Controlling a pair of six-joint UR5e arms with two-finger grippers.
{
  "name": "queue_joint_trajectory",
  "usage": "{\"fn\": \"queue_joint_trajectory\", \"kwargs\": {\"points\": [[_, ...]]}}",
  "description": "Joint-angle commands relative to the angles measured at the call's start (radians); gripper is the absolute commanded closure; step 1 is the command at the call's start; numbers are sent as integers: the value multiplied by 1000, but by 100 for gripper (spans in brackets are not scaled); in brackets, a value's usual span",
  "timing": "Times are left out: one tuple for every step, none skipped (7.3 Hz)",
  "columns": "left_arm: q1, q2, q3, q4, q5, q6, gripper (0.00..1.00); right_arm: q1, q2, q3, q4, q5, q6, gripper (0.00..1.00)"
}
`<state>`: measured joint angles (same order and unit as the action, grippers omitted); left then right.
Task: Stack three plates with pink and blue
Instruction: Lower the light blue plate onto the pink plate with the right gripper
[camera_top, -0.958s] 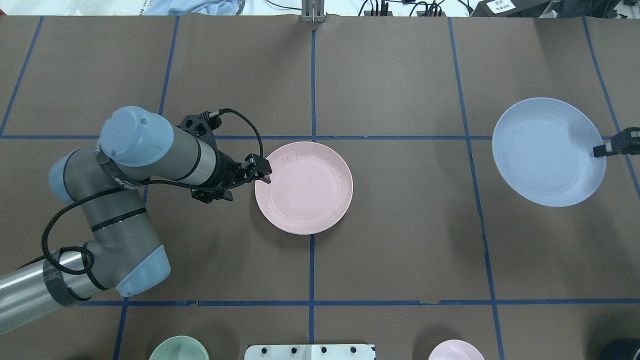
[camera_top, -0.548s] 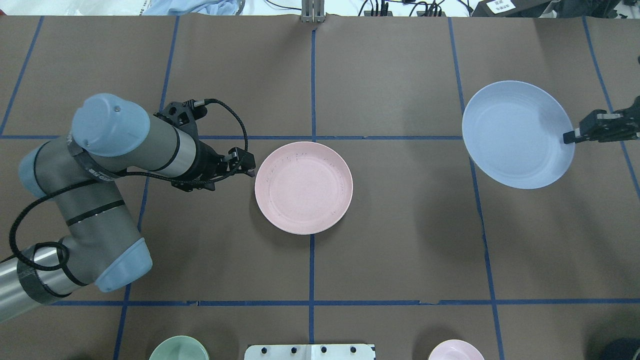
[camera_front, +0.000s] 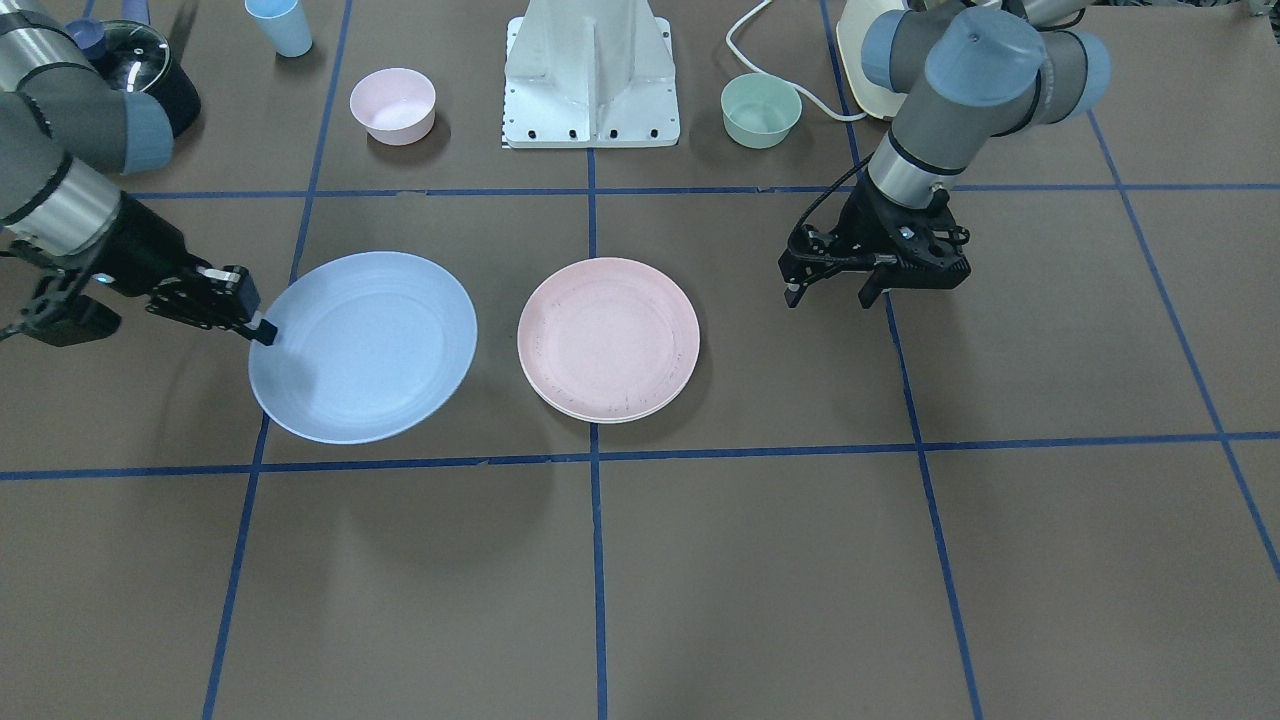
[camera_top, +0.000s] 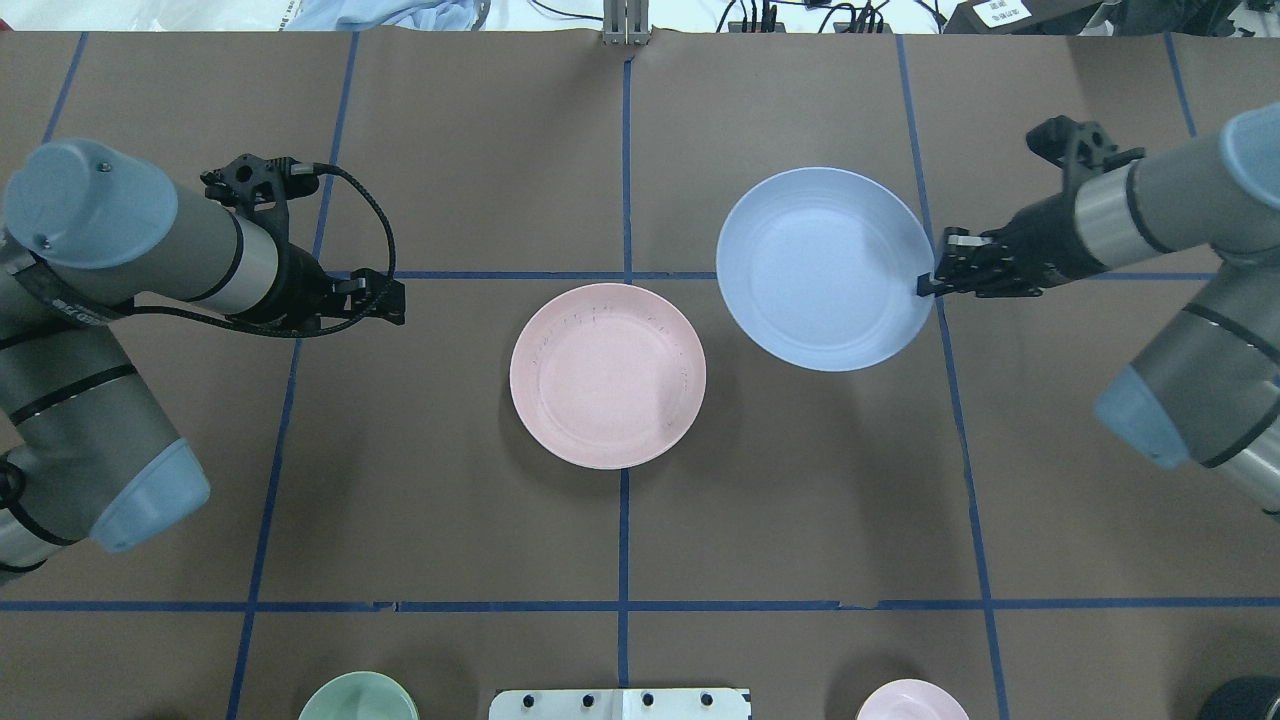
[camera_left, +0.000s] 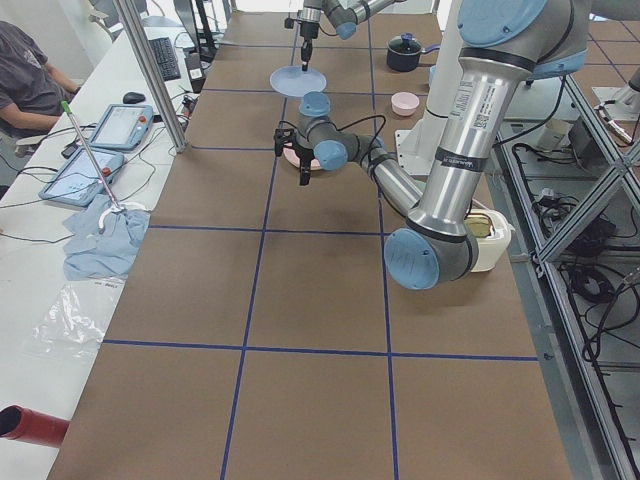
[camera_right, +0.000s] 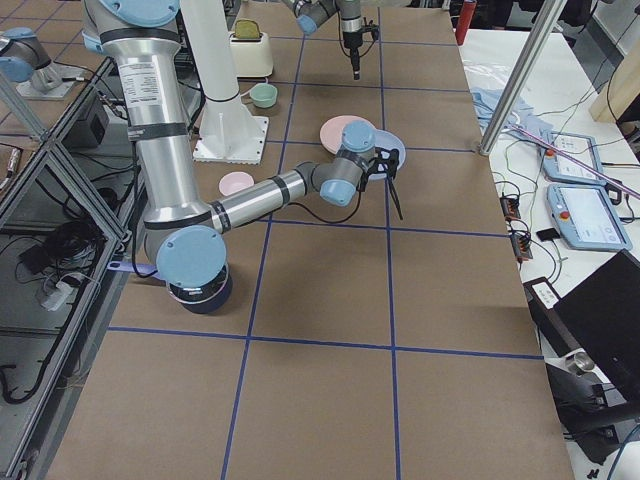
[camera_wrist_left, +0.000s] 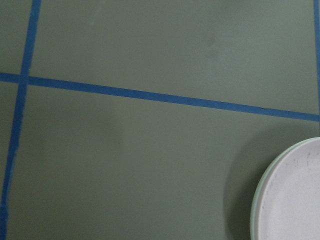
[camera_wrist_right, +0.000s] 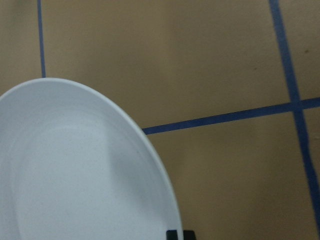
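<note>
The pale pink plate (camera_top: 607, 375) lies at the table's middle, also in the front view (camera_front: 608, 338). A paler cream rim (camera_front: 565, 407) shows under it, and the left wrist view shows this double rim (camera_wrist_left: 256, 210). My right gripper (camera_top: 930, 281) is shut on the right rim of the pale blue plate (camera_top: 825, 268) and holds it above the table, up and to the right of the pink plate. It also shows in the front view (camera_front: 362, 345) and the right wrist view (camera_wrist_right: 75, 170). My left gripper (camera_top: 393, 300) is open and empty, well left of the pink plate.
A small mint-green bowl (camera_top: 358, 698) and a small pink bowl (camera_top: 912, 700) stand at the near edge, either side of the robot's base plate (camera_top: 620, 703). A blue cup (camera_front: 278, 25) and a dark pot (camera_front: 150, 60) stand near the right arm's base.
My left gripper has let go of the pink plate's rim and drawn back to the left. My right gripper has carried the blue plate leftward towards the middle.
</note>
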<state>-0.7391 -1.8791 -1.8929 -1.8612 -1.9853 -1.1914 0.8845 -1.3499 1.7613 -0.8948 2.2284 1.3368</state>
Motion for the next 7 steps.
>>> {"fn": "queue_joint_trajectory", "kwargs": {"points": [[-14,11,-2,2,2,39,0,-160,156,20,-200,-143,25,100],[-25,43,-5,-6,-3,68,0,-217,197,14,-226,-197,66,100],[-51,90,-27,-7,-4,164,0,-258,204,14,-228,-231,71,100],[-78,124,-34,-9,-6,229,0,-292,212,9,-230,-259,71,100],[-83,146,-34,-10,-6,258,0,-317,242,-20,-230,-288,71,100],[-85,149,-32,-10,-4,260,0,-329,267,-55,-230,-294,71,100],[-88,164,-34,-13,-6,262,0,-335,278,-77,-228,-312,70,100]]}}
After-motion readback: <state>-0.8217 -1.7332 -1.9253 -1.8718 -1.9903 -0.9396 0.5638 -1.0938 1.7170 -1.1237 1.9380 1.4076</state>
